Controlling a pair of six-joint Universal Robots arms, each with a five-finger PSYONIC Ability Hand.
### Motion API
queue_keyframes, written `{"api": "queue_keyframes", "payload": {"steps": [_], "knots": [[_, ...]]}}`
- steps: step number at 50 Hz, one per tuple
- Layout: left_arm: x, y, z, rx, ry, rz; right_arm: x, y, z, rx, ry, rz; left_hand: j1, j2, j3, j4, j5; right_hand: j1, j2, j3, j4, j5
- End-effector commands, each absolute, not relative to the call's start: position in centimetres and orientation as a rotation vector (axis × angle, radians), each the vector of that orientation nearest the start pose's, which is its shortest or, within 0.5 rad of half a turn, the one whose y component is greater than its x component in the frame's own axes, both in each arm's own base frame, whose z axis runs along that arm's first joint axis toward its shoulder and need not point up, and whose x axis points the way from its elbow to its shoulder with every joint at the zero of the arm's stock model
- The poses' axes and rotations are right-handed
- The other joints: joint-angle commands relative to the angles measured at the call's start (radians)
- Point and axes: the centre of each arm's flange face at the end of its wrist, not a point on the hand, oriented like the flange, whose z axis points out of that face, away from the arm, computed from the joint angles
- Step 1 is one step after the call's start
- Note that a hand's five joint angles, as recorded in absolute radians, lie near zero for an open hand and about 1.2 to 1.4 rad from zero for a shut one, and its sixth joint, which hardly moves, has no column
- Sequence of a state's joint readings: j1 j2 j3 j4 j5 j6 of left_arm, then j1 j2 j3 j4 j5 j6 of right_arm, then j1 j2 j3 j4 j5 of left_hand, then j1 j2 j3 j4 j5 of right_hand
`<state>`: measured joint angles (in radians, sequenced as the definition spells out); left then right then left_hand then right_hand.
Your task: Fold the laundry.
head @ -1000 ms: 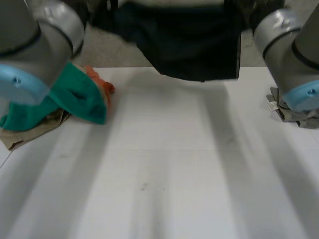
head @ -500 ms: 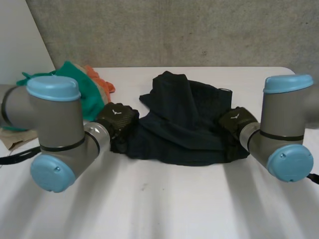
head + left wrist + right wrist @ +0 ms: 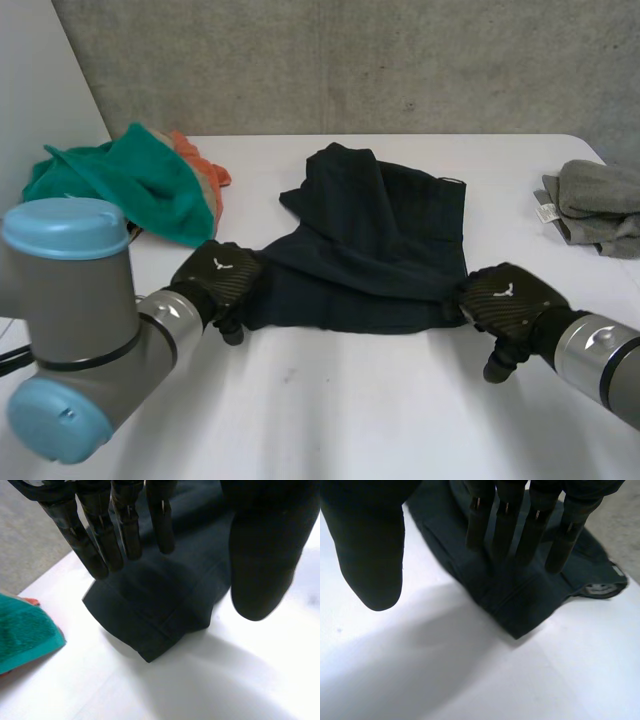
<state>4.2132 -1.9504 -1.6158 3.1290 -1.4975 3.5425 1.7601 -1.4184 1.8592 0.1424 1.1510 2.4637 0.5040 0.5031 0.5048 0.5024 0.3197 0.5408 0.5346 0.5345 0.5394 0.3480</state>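
Note:
A dark navy garment [image 3: 370, 240] lies loosely spread on the middle of the white table [image 3: 330, 420], with its far part bunched into folds. My left hand [image 3: 215, 278] is at the garment's near left corner. In the left wrist view its fingers [image 3: 125, 525] are straight above that hemmed corner [image 3: 150, 620], with the thumb [image 3: 260, 555] apart and nothing pinched. My right hand [image 3: 505, 298] is at the near right corner. Its fingers [image 3: 520, 525] also reach straight over the cloth [image 3: 520, 600], with the thumb [image 3: 370, 545] wide apart.
A green cloth [image 3: 130, 185] heaped over an orange one [image 3: 205, 170] lies at the far left; its edge [image 3: 25, 635] lies beside the left hand. A grey folded cloth [image 3: 600, 205] sits at the far right. A concrete wall stands behind the table.
The garment, held up a second ago, now lies on the table. Both hands have let go of its near corners and drawn back a little toward the near side.

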Motion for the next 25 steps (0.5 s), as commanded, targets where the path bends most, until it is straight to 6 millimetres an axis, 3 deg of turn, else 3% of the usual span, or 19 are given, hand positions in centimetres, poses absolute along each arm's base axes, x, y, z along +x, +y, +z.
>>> {"api": "queue_keyframes", "payload": {"steps": [1,8,15,23,25], "knots": [[-29.2,-24.7,15.0,1.329,2.401,-1.697,21.7,-24.0,15.6,-1.36,2.175,-1.568,-0.064,-0.064,-0.065,-0.063,-0.055,-0.111,-0.104,-0.104,-0.109,-0.092],[-30.4,-26.7,12.9,1.353,2.346,-1.649,22.6,-26.8,14.3,-1.326,2.102,-1.705,-0.067,-0.067,-0.068,-0.066,-0.058,-0.111,-0.105,-0.105,-0.109,-0.093],[-31.6,-27.8,13.2,1.358,2.25,-1.69,24.2,-29.0,12.8,-1.33,2.049,-1.794,0.015,0.015,0.014,0.016,0.024,-0.02,-0.014,-0.014,-0.019,-0.002],[-32.9,-28.7,12.4,1.389,2.175,-1.691,25.5,-30.9,11.3,-1.324,2.048,-1.915,0.425,0.426,0.425,0.427,0.435,0.188,0.195,0.195,0.19,0.207],[-33.0,-28.8,12.6,1.388,2.169,-1.696,25.6,-31.5,11.1,-1.306,2.055,-1.959,0.712,0.713,0.711,0.714,0.722,0.478,0.484,0.484,0.479,0.496]]}}
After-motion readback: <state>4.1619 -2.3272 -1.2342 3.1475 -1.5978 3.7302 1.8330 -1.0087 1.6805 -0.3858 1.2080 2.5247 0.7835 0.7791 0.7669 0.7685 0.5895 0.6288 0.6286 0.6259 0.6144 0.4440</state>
